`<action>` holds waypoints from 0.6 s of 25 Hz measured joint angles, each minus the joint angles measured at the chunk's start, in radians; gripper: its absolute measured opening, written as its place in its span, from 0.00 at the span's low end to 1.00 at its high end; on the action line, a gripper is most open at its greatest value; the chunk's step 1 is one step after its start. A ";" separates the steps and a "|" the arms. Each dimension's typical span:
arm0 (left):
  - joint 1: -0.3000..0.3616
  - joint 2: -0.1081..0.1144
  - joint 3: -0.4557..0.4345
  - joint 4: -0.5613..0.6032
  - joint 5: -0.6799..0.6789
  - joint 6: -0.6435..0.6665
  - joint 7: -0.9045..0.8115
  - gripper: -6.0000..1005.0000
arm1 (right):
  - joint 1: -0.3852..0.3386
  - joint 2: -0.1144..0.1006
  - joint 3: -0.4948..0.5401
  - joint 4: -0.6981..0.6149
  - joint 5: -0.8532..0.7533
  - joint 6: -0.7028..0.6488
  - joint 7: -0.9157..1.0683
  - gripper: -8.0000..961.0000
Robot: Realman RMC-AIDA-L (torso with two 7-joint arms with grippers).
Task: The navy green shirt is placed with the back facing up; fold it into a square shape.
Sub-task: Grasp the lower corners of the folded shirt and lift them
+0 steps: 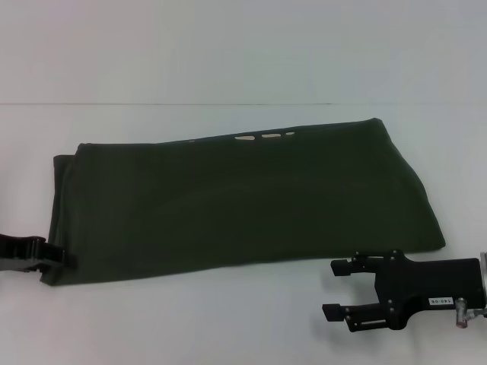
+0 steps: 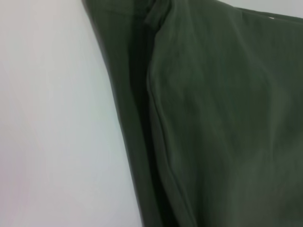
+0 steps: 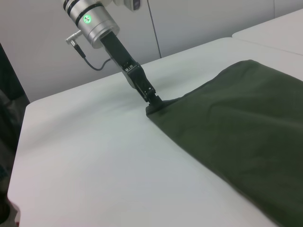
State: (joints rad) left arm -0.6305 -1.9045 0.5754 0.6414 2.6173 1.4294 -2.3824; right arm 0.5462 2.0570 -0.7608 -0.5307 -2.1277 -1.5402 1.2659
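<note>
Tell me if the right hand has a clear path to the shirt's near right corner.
Probably yes: the right hand hovers open over bare table just short of the navy green shirt, with nothing between them.

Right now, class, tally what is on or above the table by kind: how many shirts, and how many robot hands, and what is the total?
Shirts: 1, the green shirt, folded into a long strip.
Robot hands: 2, the left hand at the shirt's near corner and the right hand, open, clear of the cloth.
Total: 3.
</note>
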 joint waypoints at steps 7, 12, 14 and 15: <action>-0.001 -0.001 0.004 0.003 0.003 -0.012 0.000 0.39 | 0.004 -0.002 0.000 0.000 0.000 -0.001 0.014 0.87; -0.008 -0.005 0.034 0.003 0.003 -0.027 0.004 0.31 | 0.004 -0.001 0.000 -0.008 0.000 -0.001 0.019 0.87; -0.009 -0.006 0.051 0.003 0.003 -0.033 0.002 0.31 | 0.005 0.000 0.000 -0.010 0.000 -0.001 0.021 0.87; -0.010 -0.006 0.060 0.003 0.003 -0.037 0.001 0.31 | 0.005 0.000 0.000 -0.010 0.000 -0.001 0.021 0.87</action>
State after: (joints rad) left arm -0.6407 -1.9109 0.6359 0.6447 2.6203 1.3920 -2.3813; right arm 0.5511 2.0571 -0.7609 -0.5405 -2.1276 -1.5416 1.2873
